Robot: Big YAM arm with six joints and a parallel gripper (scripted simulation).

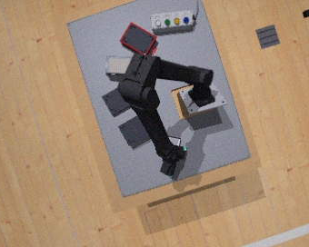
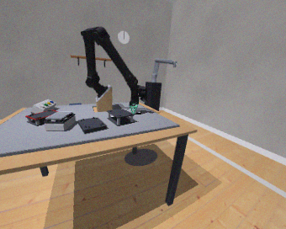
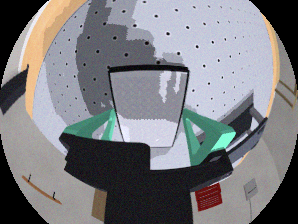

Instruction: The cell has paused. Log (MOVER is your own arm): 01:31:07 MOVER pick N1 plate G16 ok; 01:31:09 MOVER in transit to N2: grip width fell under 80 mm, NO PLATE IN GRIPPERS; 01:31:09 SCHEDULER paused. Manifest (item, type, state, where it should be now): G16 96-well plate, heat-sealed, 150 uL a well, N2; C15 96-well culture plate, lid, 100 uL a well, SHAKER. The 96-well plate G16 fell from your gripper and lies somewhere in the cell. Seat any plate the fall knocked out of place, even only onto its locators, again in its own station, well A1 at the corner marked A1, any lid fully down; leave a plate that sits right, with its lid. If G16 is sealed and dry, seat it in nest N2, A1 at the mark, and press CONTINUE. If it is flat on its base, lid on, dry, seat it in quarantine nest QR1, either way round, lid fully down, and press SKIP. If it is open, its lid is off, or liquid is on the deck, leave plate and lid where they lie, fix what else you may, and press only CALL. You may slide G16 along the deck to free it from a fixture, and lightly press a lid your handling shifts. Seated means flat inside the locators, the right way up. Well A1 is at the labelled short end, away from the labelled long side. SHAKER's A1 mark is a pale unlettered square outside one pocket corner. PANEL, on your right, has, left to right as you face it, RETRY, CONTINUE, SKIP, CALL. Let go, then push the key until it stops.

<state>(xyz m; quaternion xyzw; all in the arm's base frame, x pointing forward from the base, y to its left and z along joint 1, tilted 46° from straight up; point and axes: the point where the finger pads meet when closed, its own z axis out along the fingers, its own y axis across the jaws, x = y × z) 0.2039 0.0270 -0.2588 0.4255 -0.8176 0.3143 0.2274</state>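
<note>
My claw (image 3: 148, 137) fully open, empty, hovering w/ a pale plate (image 3: 147, 106) just under its fingers, near the desk (image 1: 217, 54) edge; bare mat beyond, nests behind the claw.

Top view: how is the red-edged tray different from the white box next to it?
The red-edged tray is dark in the middle with a red rim, while the white box is pale on top with grey sides. Seen from the side, the tray is raised on posts, about as high as the box. Both are rectangles lying on the grey mat.
</note>
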